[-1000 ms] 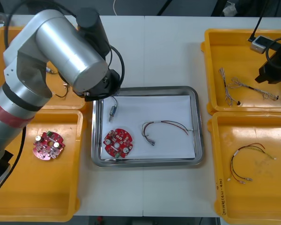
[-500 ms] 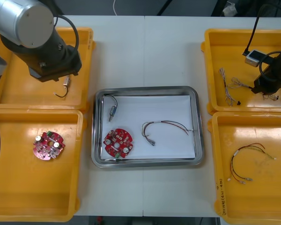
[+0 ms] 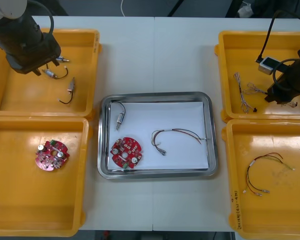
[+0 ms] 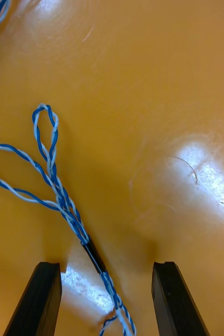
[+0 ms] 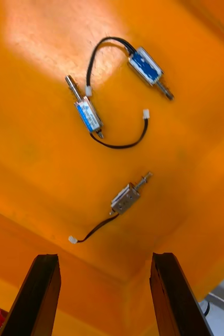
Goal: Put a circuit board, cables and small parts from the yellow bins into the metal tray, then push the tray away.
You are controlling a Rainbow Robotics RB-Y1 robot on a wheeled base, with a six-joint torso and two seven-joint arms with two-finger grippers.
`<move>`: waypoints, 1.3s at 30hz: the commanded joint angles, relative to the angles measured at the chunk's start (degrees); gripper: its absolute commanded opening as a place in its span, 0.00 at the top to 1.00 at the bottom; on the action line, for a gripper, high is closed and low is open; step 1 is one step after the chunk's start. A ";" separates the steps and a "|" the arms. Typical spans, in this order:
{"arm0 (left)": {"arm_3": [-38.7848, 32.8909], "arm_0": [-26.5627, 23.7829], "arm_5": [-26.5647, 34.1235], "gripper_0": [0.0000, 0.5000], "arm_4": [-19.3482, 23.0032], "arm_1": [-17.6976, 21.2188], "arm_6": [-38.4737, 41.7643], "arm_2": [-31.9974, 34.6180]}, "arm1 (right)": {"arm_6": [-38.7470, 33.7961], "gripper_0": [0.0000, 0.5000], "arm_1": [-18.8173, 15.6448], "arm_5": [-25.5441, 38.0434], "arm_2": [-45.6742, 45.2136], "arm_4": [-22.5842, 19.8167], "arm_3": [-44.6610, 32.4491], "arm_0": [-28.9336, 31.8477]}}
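The left gripper (image 5: 104, 257) hangs released over the far left yellow bin (image 3: 30, 97), its fingers apart above three small metal parts (image 5: 125, 198) with black leads. The right gripper (image 4: 106, 265) is low in the far right yellow bin (image 3: 250, 50), also released, its fingers on either side of a twisted blue and white cable (image 4: 64, 202). On the worktop (image 3: 155, 55) between the bins, the metal tray (image 3: 210, 165) holds a red circuit board (image 3: 125, 152), a thin cable (image 3: 176, 135) and one small metal part (image 3: 120, 119).

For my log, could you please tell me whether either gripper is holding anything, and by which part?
Nothing is held. The right gripper, jaws open, straddles the twisted blue and white cable; the left gripper hangs open above small metal parts.
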 commanded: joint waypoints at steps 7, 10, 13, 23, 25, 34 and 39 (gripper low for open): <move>13.11 -7.31 -10.99 0.00 -2.28 2.32 -1.24 2.06 | 0.35 0.00 0.73 -2.09 0.38 -0.54 -0.90 2.29; 17.15 -8.19 -14.77 0.00 -2.19 1.79 -1.24 2.06 | 0.26 0.00 0.81 -2.79 0.38 -0.80 -0.90 2.90; 21.28 -9.42 -17.23 0.00 -2.54 1.27 -1.24 2.06 | 0.17 0.00 0.81 -2.79 0.38 -0.89 -0.90 2.90; 33.15 -11.97 -25.84 0.00 -3.78 -1.28 -1.86 0.83 | 0.17 0.96 0.99 -4.28 0.65 -3.35 -0.90 3.34; 34.47 -11.97 -27.16 0.00 -3.51 -1.72 -1.86 -0.05 | 0.35 1.00 0.99 -4.81 0.65 -3.35 -0.99 3.34; 38.95 -11.88 -31.47 0.00 -2.28 -3.57 -1.86 -2.42 | 0.17 1.00 0.11 -5.16 0.12 -2.65 -3.27 3.17; 40.36 -11.88 -32.87 0.00 -1.49 -4.18 -1.86 -4.36 | -0.18 1.00 -0.50 -1.30 -1.55 -1.51 -6.96 3.25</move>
